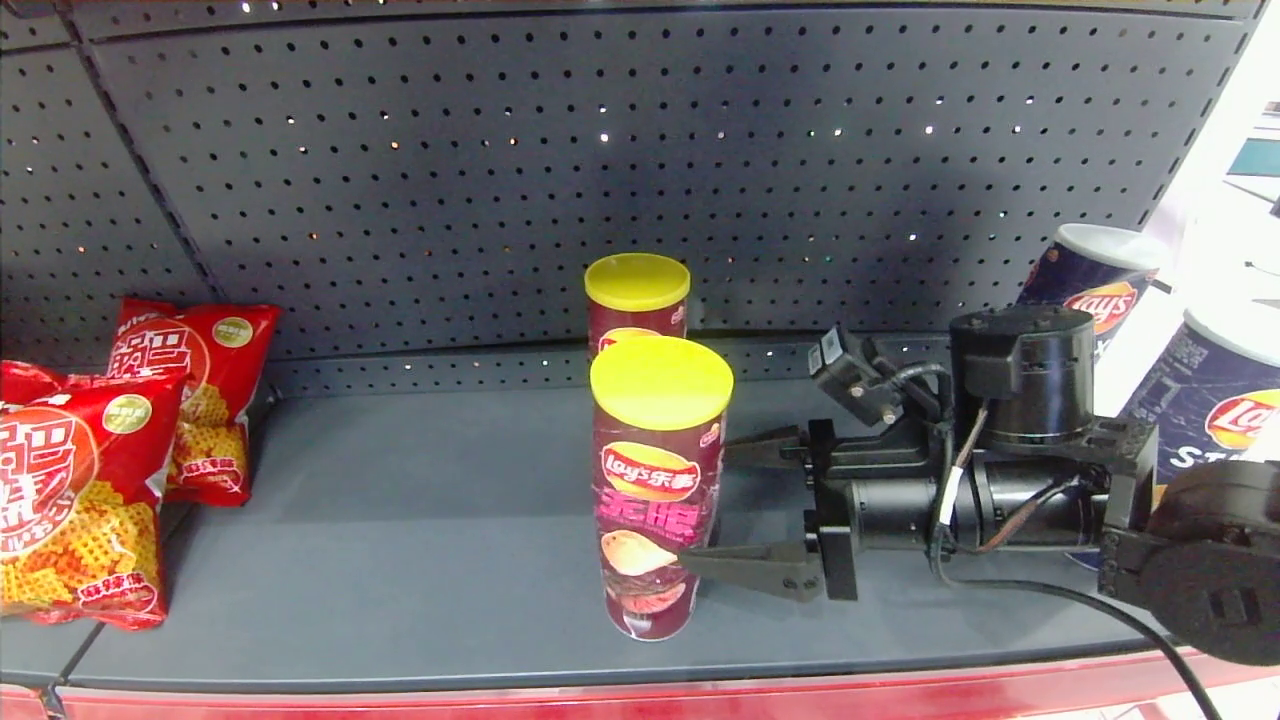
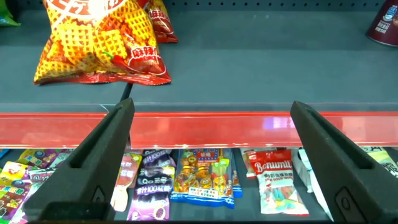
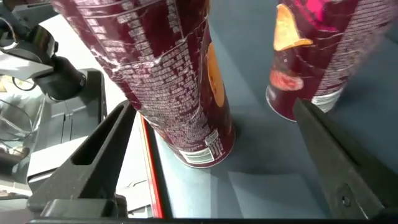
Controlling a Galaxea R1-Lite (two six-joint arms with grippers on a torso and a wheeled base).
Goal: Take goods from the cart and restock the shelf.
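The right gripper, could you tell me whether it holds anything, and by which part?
Nothing is held: the right gripper is open beside the front can, which stands on the shelf.

Head camera above shelf (image 1: 400,520); both wrist cameras close, probably shelf-level.

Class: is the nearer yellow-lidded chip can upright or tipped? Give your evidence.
Upright: the nearer can stands on its base on the shelf, its yellow lid level on top.

The right tool (image 1: 708,503) is finished in matte black, with tapered wedge fingers (image 1: 745,568); black cables (image 1: 1000,583) are looped past a cylindrical wrist (image 1: 1020,372).
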